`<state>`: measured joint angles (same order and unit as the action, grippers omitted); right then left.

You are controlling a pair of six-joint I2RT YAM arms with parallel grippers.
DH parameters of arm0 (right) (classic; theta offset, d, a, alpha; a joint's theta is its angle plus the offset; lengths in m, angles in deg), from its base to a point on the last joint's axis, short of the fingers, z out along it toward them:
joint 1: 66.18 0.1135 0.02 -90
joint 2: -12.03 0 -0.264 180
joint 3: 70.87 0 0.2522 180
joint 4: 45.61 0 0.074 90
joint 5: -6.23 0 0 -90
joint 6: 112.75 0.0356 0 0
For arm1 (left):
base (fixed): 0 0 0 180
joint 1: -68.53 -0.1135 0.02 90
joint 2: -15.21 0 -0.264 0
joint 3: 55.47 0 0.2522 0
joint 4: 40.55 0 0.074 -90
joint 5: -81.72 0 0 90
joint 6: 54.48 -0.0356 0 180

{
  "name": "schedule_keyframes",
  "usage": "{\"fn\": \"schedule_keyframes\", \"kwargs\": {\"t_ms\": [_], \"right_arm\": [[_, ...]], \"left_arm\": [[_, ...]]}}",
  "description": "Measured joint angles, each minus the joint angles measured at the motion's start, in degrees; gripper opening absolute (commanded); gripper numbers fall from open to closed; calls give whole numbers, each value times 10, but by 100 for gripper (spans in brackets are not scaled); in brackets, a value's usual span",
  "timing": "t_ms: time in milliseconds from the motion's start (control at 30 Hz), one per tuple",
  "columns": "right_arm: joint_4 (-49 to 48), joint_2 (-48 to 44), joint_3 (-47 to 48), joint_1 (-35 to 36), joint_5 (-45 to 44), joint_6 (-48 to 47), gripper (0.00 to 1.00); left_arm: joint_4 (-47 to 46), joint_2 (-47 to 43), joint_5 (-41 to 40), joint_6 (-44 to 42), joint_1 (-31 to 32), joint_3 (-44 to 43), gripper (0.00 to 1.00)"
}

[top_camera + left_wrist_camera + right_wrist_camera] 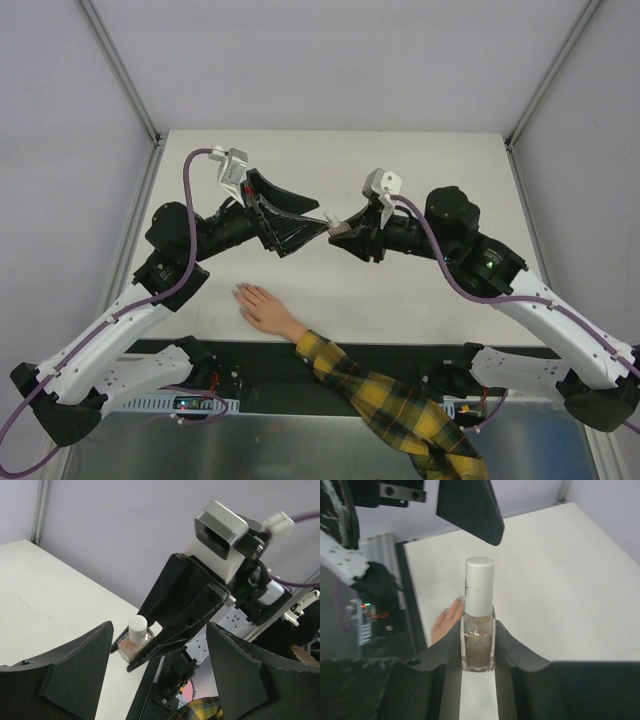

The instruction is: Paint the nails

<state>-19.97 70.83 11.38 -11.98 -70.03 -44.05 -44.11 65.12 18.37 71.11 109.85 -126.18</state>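
A small glass nail-polish bottle (479, 639) with a white cap (479, 585) stands upright between the black fingers of my right gripper (479, 652), which is shut on its glass body. From above, that gripper (340, 230) holds the bottle (337, 226) over the table's middle. My left gripper (312, 222) faces it with jaws spread wide and nothing between them; in its own view the bottle (134, 639) sits just beyond its fingers (75, 675). A person's hand (264, 309) lies flat near the front edge, its tiny pale nails (240, 292) pointing left. Its plaid sleeve (400, 402) trails off the table.
The white table (440, 170) is walled by grey panels on three sides, with metal frame posts (120, 70) at the back corners. Both arm bases and a black rail (400, 355) run along the near edge. The right wrist camera (220, 532) looms close in the left wrist view.
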Motion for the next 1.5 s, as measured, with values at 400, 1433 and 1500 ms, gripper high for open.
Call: {"fn": "schedule_keyframes", "kwargs": {"t_ms": [400, 1433, 1500], "right_arm": [[-85, 19, -13, -98, 334, 172, 0], [-35, -4, -9, 64, -139, -23, 0], [-34, -9, -10, 26, -65, 0, 0]], "left_arm": [[-29, 51, 72, 30, 0, -1, 20], [29, 16, -57, 6, 9, -6, 83], [26, 7, -53, 9, 9, -6, 84]]}}
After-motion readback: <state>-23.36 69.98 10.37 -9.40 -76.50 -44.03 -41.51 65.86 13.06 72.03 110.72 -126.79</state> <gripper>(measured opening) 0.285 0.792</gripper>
